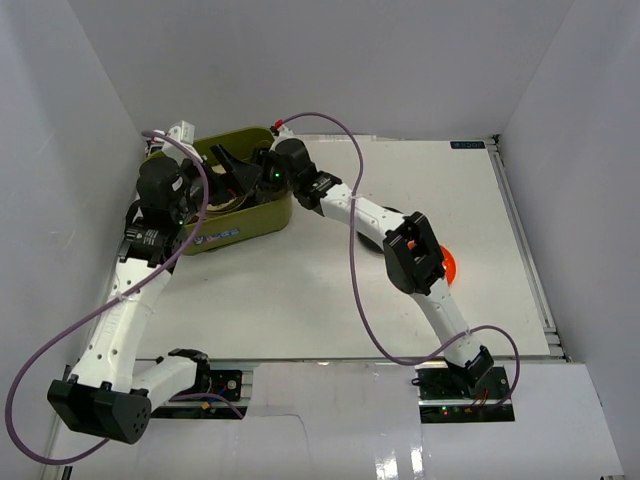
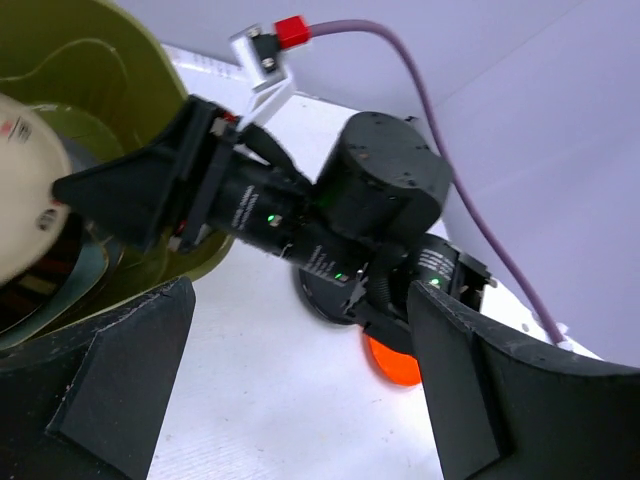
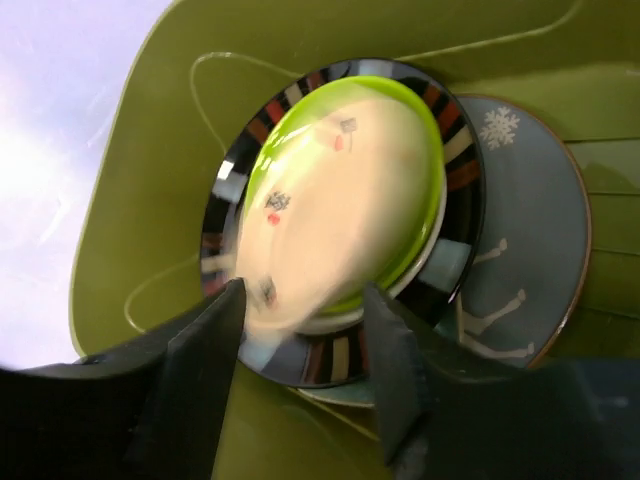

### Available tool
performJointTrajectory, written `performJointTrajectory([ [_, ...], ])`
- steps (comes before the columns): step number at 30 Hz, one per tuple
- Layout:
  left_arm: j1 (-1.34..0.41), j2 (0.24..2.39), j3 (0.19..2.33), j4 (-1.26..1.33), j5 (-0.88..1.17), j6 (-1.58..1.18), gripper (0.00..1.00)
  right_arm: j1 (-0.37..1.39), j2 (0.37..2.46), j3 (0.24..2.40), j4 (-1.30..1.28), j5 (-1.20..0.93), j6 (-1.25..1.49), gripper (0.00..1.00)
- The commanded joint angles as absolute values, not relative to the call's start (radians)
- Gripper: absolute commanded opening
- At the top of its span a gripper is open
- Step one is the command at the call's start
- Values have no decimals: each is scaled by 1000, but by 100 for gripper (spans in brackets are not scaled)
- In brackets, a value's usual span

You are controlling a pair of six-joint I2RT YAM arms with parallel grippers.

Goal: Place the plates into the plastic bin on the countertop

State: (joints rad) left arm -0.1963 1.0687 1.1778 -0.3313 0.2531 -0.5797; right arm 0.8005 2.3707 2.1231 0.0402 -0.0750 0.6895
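White-walled counter (image 1: 400, 200), olive-green bin (image 1: 250, 215) far left: right fingers (image 3: 195, 370) spread around a blurred cream plate (image 3: 340, 200), apparently dropping onto the lime-green plate (image 3: 400, 95); left fingers (image 2: 130, 360) spread, idle; the orange-red plate (image 1: 449, 264) looks next.

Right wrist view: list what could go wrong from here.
The cream plate looks blurred and tilted over the lime green plate, by the open right gripper; it may land askew.
The open left gripper sits close to the right gripper at the plastic bin; withdrawing could knock them together.
The orange plate lies under the right arm and might get swept.
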Motion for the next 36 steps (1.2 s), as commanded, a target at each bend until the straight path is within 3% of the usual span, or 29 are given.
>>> performJointTrajectory([
  [1, -212, 1020, 1218, -344, 276, -574, 98, 799, 2300, 2136, 34, -57, 677, 59],
  [6, -241, 1038, 1184, -308, 333, -650, 98, 732, 1975, 1757, 200, -40, 652, 56],
  [9, -343, 1100, 1189, -290, 304, -663, 95, 649, 1719, 1400, 287, -29, 641, 41],
  [10, -383, 1123, 1201, -290, 282, -661, 95, 594, 1651, 1306, 319, -15, 641, 28],
  [13, -555, 1236, 1219, -270, 171, -650, 90, 447, 1394, 947, 322, 32, 643, 8],
  [14, -624, 1303, 1227, -256, 132, -652, 89, 357, 1268, 779, 315, 34, 656, 8],
  [18, -733, 1466, 1244, -203, 51, -675, 84, 172, 998, 483, 212, 43, 661, 8],
  [20, -780, 1515, 1247, -160, -36, -692, 80, 88, 870, 413, 132, 103, 657, 29],
  [21, -794, 1566, 1249, -146, -73, -693, 79, 49, 836, 356, 120, 127, 643, 49],
  [22, -808, 1594, 1252, -134, -127, -701, 78, 29, 784, 336, 92, 139, 641, 59],
  [24, -813, 1678, 1267, -124, -158, -709, 78, -27, 752, 298, 72, 138, 628, 69],
  [29, -810, 1876, 1363, -132, -189, -722, 77, -87, 756, 218, 66, 141, 650, 67],
  [36, -776, 2109, 1551, -163, -164, -750, 72, -115, 926, 176, 181, 10, 689, 52],
])
